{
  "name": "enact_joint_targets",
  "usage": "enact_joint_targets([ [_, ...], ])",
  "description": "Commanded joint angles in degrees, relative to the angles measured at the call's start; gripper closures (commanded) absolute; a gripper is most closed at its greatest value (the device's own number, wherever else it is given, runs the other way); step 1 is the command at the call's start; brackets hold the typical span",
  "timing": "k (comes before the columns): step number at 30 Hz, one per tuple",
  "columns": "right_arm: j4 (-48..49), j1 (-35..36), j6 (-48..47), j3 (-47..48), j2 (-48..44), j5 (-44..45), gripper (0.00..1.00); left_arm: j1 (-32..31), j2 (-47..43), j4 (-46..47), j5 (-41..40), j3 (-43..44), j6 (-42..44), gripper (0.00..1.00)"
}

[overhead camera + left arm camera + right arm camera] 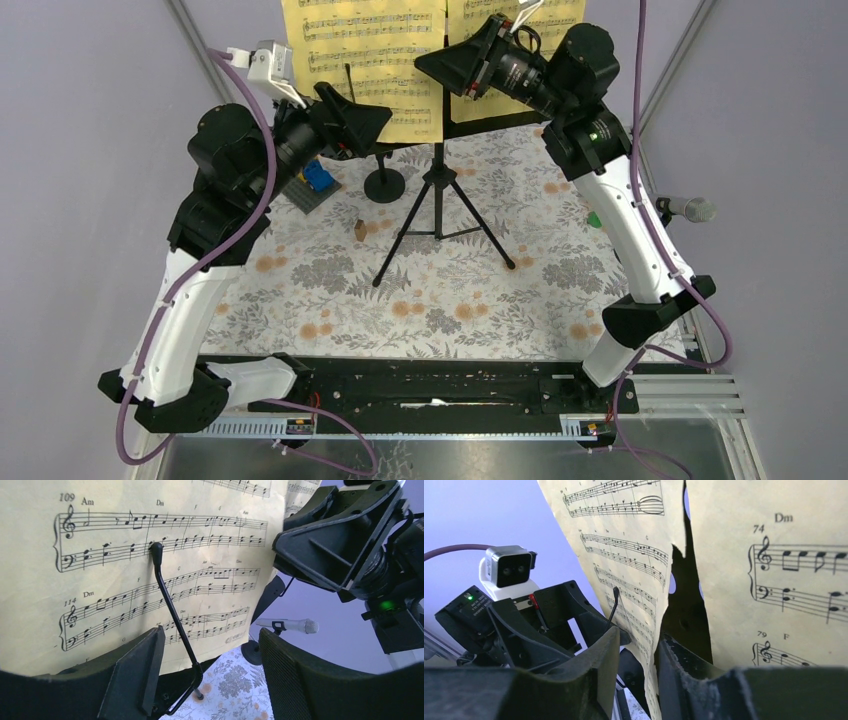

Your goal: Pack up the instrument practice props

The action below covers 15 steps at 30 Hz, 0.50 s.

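Observation:
The black music rack [437,190] stands on tripod legs at the back middle and holds two yellow sheet-music pages [365,60]. My left gripper [380,118] is open and empty in front of the left page [125,580]. A thin black rod [172,610] rising from the rack's bottom edge stands between its jaws, untouched. My right gripper [425,62] is narrowly open, and the left page's right edge [651,645] hangs between its jaws [640,636]. A silver microphone [690,208] sits clipped on a post at the right [290,625].
A yellow-and-blue block build [315,180] sits under my left arm. A small brown piece [359,229] lies left of the tripod, and a green bit [594,218] shows beside my right arm. The floral cloth [450,300] covers the table. Both wrists are close together at the rack.

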Motion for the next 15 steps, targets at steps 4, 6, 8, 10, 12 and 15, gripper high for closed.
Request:
enact_joint_targets([
  [4, 3.46, -0.43, 2.10, 3.26, 1.33, -0.44, 0.70, -0.24, -0.73, 6.74, 1.97, -1.79, -1.28, 0.31],
  [6, 3.44, -0.40, 2.15, 3.26, 1.48, -0.54, 0.76, -0.24, -0.81, 7.30, 2.00, -2.31, -1.11, 0.33],
  [8, 3.48, -0.38, 2.08, 2.93, 1.42, -0.54, 0.81, -0.24, -1.03, 7.80, 1.93, -2.67, -0.94, 0.34],
  [10, 3.48, -0.38, 1.81, 2.33, 1.22, -0.54, 0.92, -0.23, -1.21, 8.28, 1.74, -2.97, -0.88, 0.37],
  [12, 3.48, -0.44, 1.42, 1.70, 0.99, -0.41, 1.00, -0.24, -1.31, 8.60, 1.64, -3.21, -0.98, 0.38],
  [15, 3.48, -0.39, 0.41, 0.63, 0.31, -0.06, 1.00, -0.22, -1.45, 9.29, 1.60, -3.66, -0.98, 0.39],
])
